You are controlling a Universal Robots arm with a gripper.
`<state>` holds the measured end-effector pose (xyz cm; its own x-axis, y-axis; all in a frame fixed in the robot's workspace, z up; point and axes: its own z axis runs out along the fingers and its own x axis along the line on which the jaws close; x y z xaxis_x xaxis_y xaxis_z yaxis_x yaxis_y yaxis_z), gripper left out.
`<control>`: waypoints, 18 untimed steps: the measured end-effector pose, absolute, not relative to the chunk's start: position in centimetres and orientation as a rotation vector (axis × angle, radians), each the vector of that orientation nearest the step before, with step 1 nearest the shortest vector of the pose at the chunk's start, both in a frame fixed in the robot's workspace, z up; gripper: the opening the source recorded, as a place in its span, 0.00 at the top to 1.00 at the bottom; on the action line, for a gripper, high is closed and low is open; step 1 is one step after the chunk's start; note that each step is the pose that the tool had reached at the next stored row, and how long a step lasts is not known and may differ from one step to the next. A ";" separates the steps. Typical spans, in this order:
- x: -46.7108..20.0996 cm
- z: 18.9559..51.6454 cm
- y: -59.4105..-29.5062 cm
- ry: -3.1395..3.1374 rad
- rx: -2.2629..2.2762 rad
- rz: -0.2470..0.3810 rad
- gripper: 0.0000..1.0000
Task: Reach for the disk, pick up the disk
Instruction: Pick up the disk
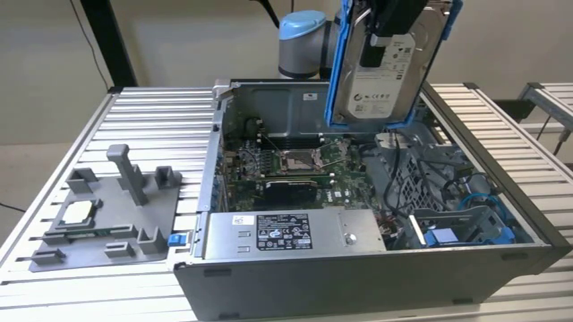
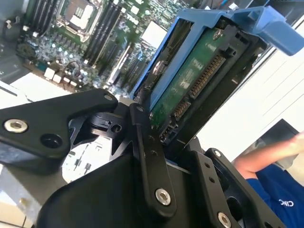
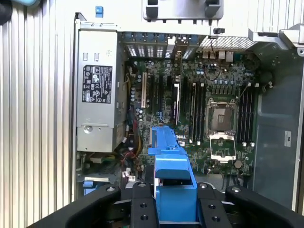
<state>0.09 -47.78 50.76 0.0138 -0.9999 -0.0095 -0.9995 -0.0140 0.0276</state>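
Exterior view: disk point(image 1: 387, 74) top cut off, in jaws.

A plain beige wall point(image 1: 179, 40) is standing behind the workspace in the exterior view; a dark vertical post point(image 1: 107, 40) is rising at about eleven o'clock; a ribbed aluminium table point(image 1: 143, 127) is spreading across the middle; a second slatted table point(image 1: 551, 100) is sitting at three o'clock; pale floor point(image 1: 27, 174) is showing at nine o'clock; soft, even light is falling.
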 end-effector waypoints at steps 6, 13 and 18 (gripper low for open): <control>0.2 50.7 -49.6 -2.197 2.227 -0.041 1.00; 0.3 50.7 -51.8 -2.197 2.226 -0.041 1.00; 0.3 50.7 -53.4 -2.198 2.226 -0.041 1.00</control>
<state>0.31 -53.39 50.69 0.0122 -0.9999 -0.0093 -0.9995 -0.0125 0.0277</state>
